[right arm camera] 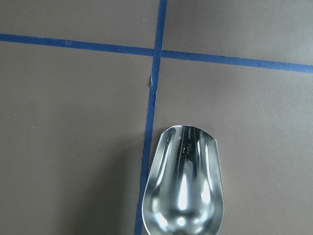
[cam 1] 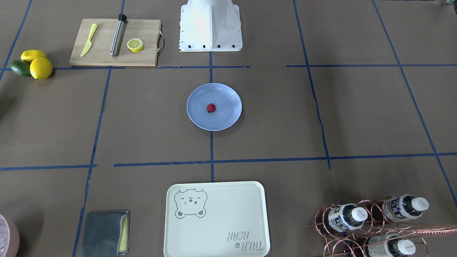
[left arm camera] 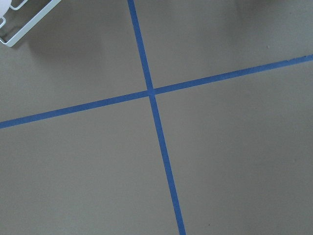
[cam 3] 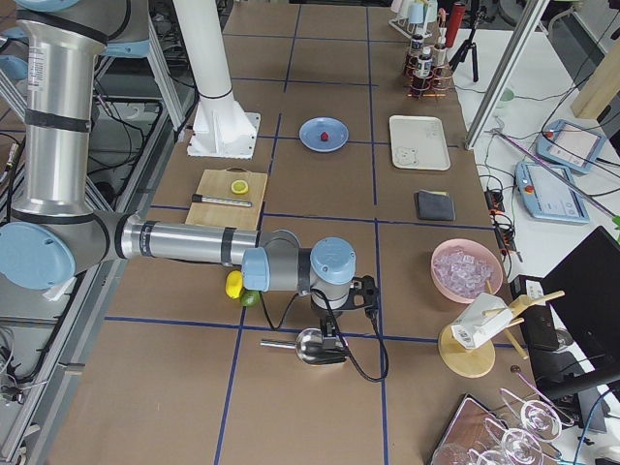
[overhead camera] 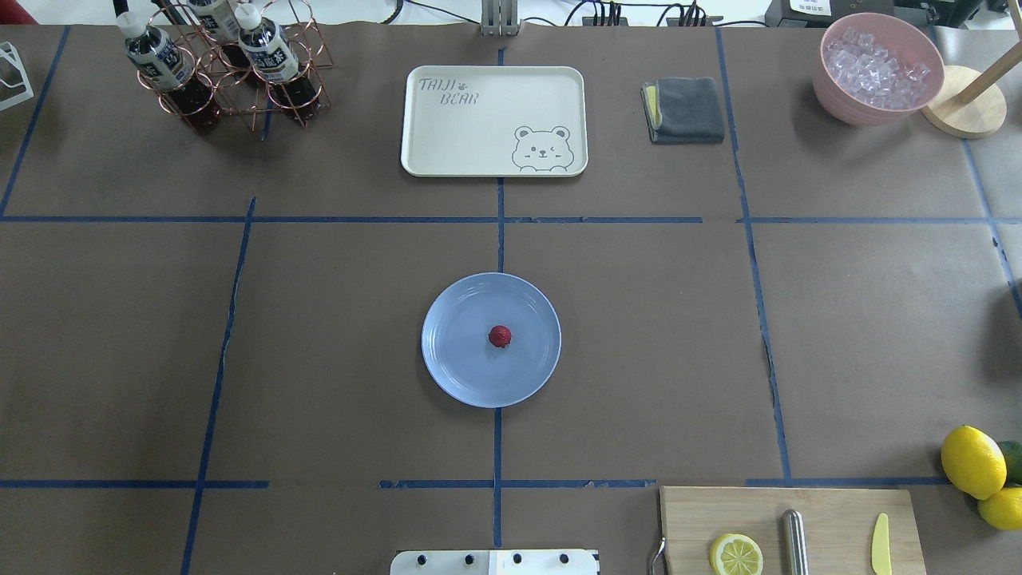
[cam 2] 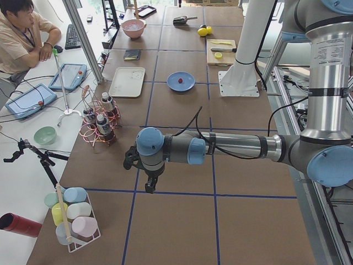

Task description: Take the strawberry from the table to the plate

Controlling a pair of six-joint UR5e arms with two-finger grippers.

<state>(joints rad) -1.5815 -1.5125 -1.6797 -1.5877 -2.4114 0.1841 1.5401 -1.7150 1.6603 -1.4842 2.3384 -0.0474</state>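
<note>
The strawberry (cam 1: 211, 107) (overhead camera: 500, 336), small and dark red, lies near the middle of the light-blue plate (cam 1: 225, 103) (overhead camera: 459, 351) at the centre of the brown-paper table (cam 1: 285, 117). Neither arm shows in the overhead or front-facing views. Only the exterior left view shows my left gripper (cam 2: 149, 185), which hangs over bare table far from the plate (cam 2: 187, 84); whether it is open or shut I cannot tell. My right gripper (cam 3: 329, 339) appears only in the exterior right view, above a metal scoop (right arm camera: 183, 186), and I cannot tell its state either.
A cutting board (cam 1: 114, 43) carries a lemon half, a yellow knife and a steel tube. Whole lemons (cam 1: 41, 67) and an avocado lie beside it. A bear tray (overhead camera: 493, 120), a grey cloth (overhead camera: 685, 109), a bottle rack (overhead camera: 223, 60) and a pink ice bowl (overhead camera: 878, 68) line the far edge. A person (cam 2: 22, 33) sits at a side desk.
</note>
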